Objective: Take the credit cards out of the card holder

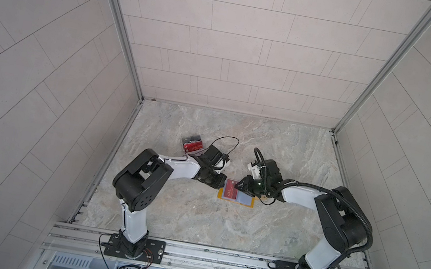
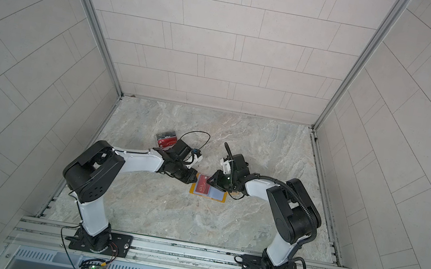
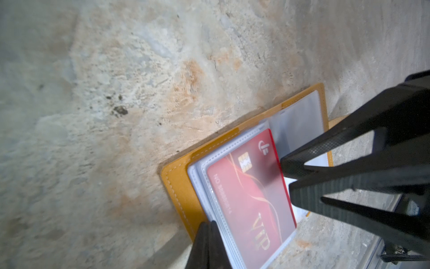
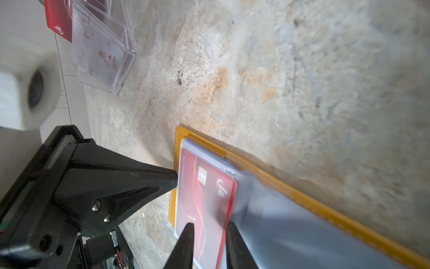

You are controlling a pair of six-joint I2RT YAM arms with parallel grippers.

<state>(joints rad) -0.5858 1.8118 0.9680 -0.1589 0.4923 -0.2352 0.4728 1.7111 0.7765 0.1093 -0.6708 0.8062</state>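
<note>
The mustard-yellow card holder (image 1: 222,198) (image 2: 193,192) lies open on the marble table between both arms, its clear sleeves facing up. A red credit card (image 1: 229,190) (image 2: 203,184) (image 3: 246,198) (image 4: 207,198) with gold "VIP" lettering sits in the top sleeve of the left page. My left gripper (image 1: 221,185) (image 3: 209,223) is shut, its tips pressed on the card holder's (image 3: 179,186) left edge. My right gripper (image 1: 236,186) (image 4: 210,224) stands slightly open over the card. One tip is on the card's face and the other at its inner edge by the fold.
A clear acrylic box (image 1: 191,144) (image 2: 167,138) (image 4: 102,51) with slanted tiers stands at the back left. It holds a black card and a red card (image 1: 194,147). The left arm's wrist passes just in front of it. Walls close in the table's sides and back.
</note>
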